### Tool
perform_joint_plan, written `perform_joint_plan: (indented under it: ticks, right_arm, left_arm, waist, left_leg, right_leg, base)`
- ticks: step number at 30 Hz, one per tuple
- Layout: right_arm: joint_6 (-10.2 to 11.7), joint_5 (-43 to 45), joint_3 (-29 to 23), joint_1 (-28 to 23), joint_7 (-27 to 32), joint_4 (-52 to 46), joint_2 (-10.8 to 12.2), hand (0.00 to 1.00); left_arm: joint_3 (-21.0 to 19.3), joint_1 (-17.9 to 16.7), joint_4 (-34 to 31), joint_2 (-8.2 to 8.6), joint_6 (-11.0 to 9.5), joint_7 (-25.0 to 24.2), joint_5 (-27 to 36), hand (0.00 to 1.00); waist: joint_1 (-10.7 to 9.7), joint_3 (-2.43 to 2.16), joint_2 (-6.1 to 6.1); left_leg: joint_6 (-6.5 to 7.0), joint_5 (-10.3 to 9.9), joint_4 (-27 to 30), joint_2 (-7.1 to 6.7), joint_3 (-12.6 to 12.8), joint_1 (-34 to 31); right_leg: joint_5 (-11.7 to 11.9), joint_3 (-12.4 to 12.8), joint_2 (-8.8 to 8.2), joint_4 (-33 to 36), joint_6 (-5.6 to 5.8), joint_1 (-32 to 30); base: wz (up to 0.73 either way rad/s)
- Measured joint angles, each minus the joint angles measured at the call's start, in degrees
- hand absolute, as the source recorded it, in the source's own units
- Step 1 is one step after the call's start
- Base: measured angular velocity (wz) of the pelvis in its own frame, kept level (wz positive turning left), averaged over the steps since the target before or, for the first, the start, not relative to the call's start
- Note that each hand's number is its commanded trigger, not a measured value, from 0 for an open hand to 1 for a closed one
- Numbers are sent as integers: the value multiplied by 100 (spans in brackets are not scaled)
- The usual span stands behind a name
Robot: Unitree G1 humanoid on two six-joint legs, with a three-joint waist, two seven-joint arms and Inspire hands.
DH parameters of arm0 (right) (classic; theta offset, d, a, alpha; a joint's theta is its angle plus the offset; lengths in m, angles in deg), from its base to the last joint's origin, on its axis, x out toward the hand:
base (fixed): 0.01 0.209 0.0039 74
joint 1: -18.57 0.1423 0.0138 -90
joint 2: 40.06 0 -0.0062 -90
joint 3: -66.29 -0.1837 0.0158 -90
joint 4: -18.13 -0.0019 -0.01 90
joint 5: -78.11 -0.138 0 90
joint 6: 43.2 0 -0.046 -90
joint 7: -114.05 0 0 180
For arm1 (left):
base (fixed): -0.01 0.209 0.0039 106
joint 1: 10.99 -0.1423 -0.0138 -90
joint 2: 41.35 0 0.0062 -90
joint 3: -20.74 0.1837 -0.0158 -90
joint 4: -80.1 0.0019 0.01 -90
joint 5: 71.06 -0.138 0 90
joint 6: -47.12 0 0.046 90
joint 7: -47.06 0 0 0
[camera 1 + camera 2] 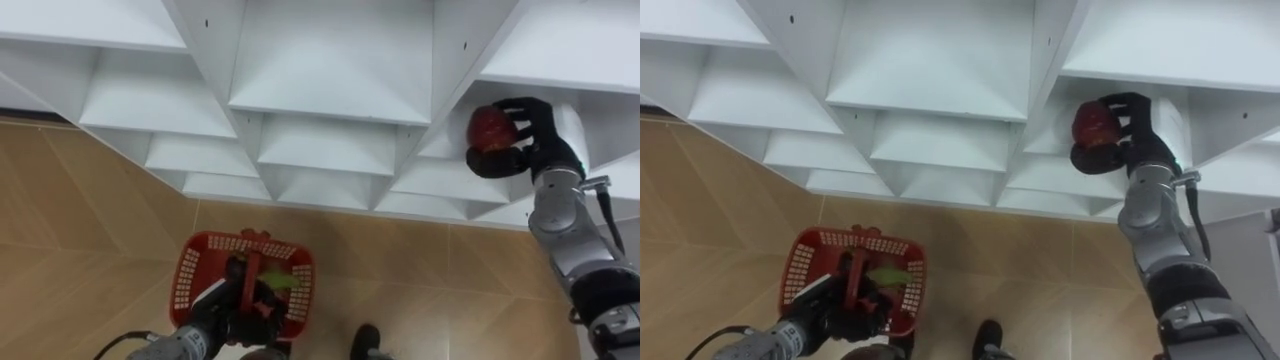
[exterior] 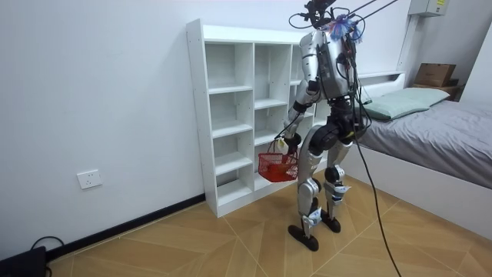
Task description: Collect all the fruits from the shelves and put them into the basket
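At the shelf (image 1: pixel 330 100), right robot hand (image 1: pixel 537 138) half-covers fruit (image 1: pixel 489 127).

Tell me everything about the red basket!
The basket is red and looks like plastic, with mesh walls, an open top and a handle across it. The left hand is curled round that handle, so it hangs in the air above the wooden floor, in front of the white shelf. Something green lies inside; I cannot tell what.

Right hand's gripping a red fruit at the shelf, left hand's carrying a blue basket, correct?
No: the left eye view shows the basket is red, not blue. The right hand does grip the red fruit at the shelf; the left hand carries it.
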Motion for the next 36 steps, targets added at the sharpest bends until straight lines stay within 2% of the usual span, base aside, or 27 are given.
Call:
perform_joint_plan:
  ticks: [4, 9, 15, 20, 23, 25, 27, 32, 36]
  right_arm:
    - [63, 9, 263, -27, -31, -191, 80, 100]
    - [107, 105, 279, -74, -138, -415, 166, 100]
    - [114, 237, 392, -341, -199, -872, 143, 100]
    - [112, 351, 331, -510, -390, -1070, 142, 100]
    - [112, 425, 254, -707, -437, -1329, 131, 100]
    - [112, 424, 259, -905, -460, -1542, 128, 100]
    - [112, 422, 262, -1062, -516, -1709, 129, 100]
    - [113, 422, 338, -1310, -829, -2050, 209, 100]
    - [123, 387, 475, -1458, -1095, -2218, 322, 100]
  left_arm:
    - [43, 64, 20, -6, -6, 1, 1, 100]
    - [91, 135, 20, -8, -9, 1, 1, 100]
    - [86, 180, -25, -8, -7, 5, 0, 100]
    - [61, 215, -132, 7, -7, 4, -9, 100]
    - [66, 183, -258, 8, -8, -1, 0, 100]
    - [79, 156, -334, 8, -8, -1, -1, 100]
    - [81, 129, -382, 9, -11, -2, 0, 100]
    - [83, 60, -445, 30, -35, -5, 0, 100]
    - [82, 69, -450, 29, -103, -6, 0, 100]
  waist:
    - [-13, 0, 1]
    - [-22, 0, 1]
    - [-35, -7, 14]
    - [-40, -39, 71]
    - [-43, -85, 146]
    - [-50, -139, 233]
    - [-77, -169, 282]
    - [-215, -172, 287]
    - [-235, -171, 287]
  left_leg:
    - [0, 0, -5, 3, 3, -2]
    - [0, 0, -6, 3, 15, -20]
    - [0, 0, 0, 21, 54, -19]
    - [-1, 0, 18, 54, 95, -21]
    - [-2, 0, 21, 63, 131, -8]
    - [-2, 0, 11, 64, 157, 17]
    - [-4, 2, 8, 66, 170, 30]
    - [-18, 12, -34, 81, 211, 116]
    - [-26, 16, -25, 107, 233, 111]
  right_leg:
    - [2, 4, 5, -10, 0, 1]
    - [5, -5, 2, -33, 5, 1]
    - [8, 18, 14, -35, 2, -16]
    - [23, 36, 35, -38, -20, -26]
    - [34, 61, 43, -39, -26, -28]
    - [38, 84, 43, -31, -27, -29]
    - [39, 96, 44, -23, -28, -28]
    - [65, 157, 71, -22, -45, 3]
    - [93, 189, 101, -51, -54, 3]
  base:
    - [0]
    - [0]
    - [-2]
    - [-3]
    - [-6]
    - [-7]
    - [-6]
    - [-7]
    - [-2]
